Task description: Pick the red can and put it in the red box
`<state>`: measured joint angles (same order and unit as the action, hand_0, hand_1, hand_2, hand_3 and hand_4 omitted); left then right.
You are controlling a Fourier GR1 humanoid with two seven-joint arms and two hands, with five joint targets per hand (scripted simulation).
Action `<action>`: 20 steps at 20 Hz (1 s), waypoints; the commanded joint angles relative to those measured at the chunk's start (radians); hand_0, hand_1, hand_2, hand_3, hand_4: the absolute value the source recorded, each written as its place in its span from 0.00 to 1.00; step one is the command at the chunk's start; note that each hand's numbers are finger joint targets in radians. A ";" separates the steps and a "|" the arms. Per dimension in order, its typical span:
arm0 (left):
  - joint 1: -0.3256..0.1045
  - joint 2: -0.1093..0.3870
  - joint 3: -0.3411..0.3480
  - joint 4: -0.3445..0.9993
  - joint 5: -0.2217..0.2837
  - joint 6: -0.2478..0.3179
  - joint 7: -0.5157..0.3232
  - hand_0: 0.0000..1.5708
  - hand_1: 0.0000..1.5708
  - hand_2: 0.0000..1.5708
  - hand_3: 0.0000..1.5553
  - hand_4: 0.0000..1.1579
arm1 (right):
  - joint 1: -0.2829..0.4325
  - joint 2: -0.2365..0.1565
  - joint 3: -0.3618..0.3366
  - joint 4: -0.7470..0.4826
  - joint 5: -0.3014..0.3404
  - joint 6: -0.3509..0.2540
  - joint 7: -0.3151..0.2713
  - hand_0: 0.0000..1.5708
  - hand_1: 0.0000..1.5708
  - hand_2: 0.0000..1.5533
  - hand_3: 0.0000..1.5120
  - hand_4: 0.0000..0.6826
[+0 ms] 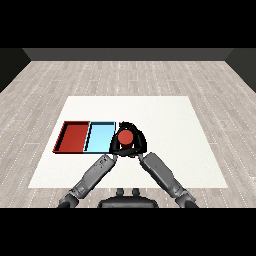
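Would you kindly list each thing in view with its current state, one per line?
red can: upright, held between both hands, beside the light blue tray, not in a tray.
right robot hand: curled round the can.
left robot hand: at the can's left side; its grip cannot be made out.
red tray: nothing in it.
light blue tray: nothing in it.

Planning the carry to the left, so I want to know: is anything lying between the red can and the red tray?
Yes. The light blue tray lies between the red can, which both hands surround, and the red tray at far left. The can would have to pass over the blue one; nothing else visible stands in between.
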<state>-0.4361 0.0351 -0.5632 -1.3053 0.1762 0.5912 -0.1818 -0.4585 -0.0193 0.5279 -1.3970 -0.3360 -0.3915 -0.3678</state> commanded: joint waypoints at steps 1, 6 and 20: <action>0.004 -0.033 0.027 0.034 0.005 -0.022 -0.035 1.00 1.00 1.00 0.96 0.99 | -0.028 0.018 -0.028 -0.001 0.014 0.011 0.001 0.00 0.00 0.00 0.00 0.00; -0.069 -0.034 -0.007 0.062 0.007 0.017 0.001 1.00 1.00 1.00 0.95 1.00 | -0.011 0.019 -0.038 -0.024 0.079 -0.004 0.018 0.00 0.00 0.00 0.00 0.00; 0.072 -0.003 0.080 -0.005 -0.033 -0.046 -0.026 1.00 1.00 0.99 0.93 0.96 | 0.070 -0.162 -0.295 -0.415 0.104 0.021 0.196 0.00 0.00 0.00 0.00 0.00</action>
<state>-0.3637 0.0230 -0.5118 -1.2923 0.1614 0.5475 -0.2153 -0.4197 -0.1159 0.3104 -1.7027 -0.2204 -0.3807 -0.2247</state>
